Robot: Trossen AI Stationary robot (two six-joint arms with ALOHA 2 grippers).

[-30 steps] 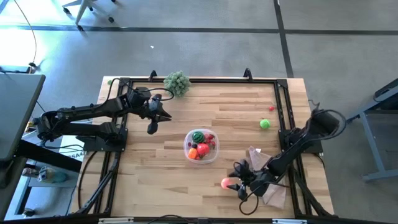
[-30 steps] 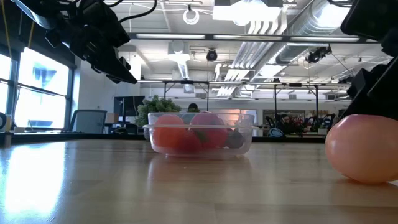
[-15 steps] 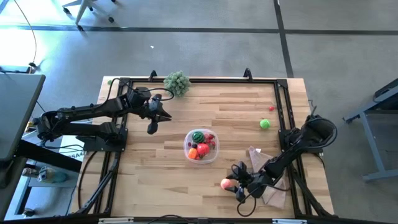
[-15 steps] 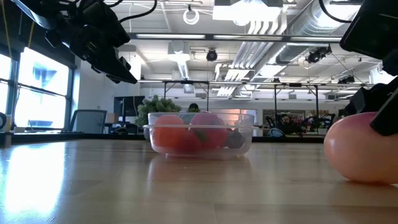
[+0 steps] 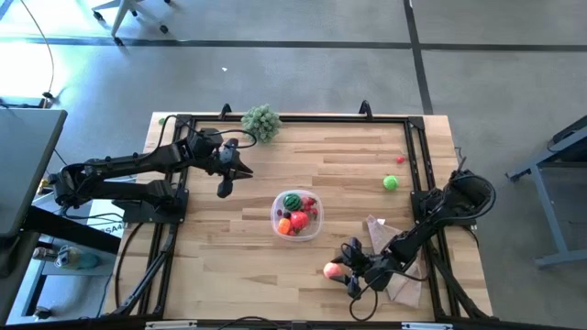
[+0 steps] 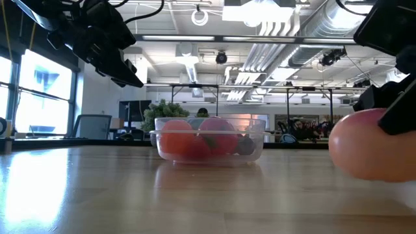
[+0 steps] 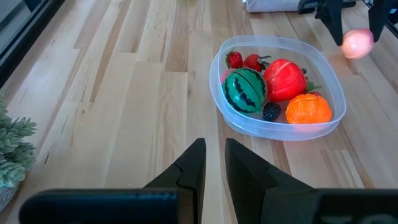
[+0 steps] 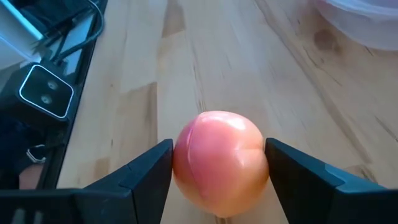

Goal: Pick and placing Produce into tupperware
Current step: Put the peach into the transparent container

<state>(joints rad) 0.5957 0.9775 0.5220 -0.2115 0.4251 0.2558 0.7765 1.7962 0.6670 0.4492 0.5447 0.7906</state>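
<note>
table (image 5: 348, 174): pale wood planks, satin | tupperware (image 7: 323, 127): clear glossy plastic | peach (image 8: 221, 163): smooth, glossy

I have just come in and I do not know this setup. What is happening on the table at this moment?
The robot is putting toy produce into a clear tupperware in the middle of the table. The right gripper, near the front edge, has its jaws on either side of a pink peach; whether it is already lifted I cannot tell. The tupperware already holds a watermelon, a red piece, an orange one and some berries. The left gripper waits shut, behind and to the left of the container. A green piece lies loose on the right.
</note>
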